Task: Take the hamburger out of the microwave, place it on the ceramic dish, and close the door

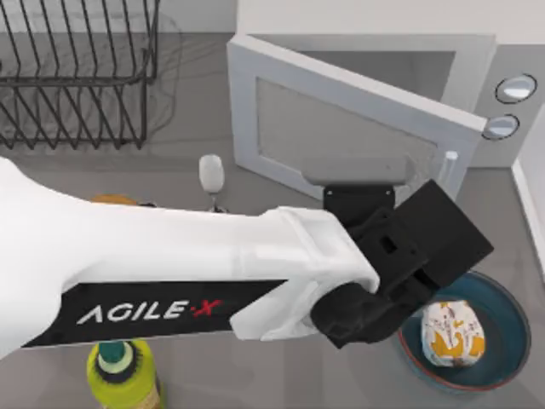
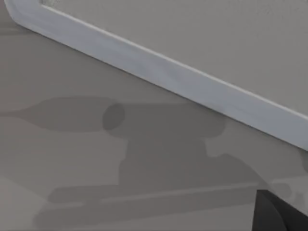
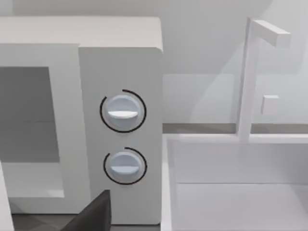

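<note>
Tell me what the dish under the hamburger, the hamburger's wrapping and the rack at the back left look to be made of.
The ceramic dish: glazed ceramic by its look, smooth deep blue with a thin reddish-brown rim. The hamburger: wrapped in what seems matte white paper, creased and printed with orange-yellow marks. The rack: thin dark wire bars, probably metal, though coated or bare is hard to tell.

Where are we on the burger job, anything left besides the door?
Done: the hamburger sits in the ceramic dish, out of the microwave. In hand: the left arm reaches across, its pincer just in front of the part-open door, near its lower edge. Left: swing the door shut.
</note>
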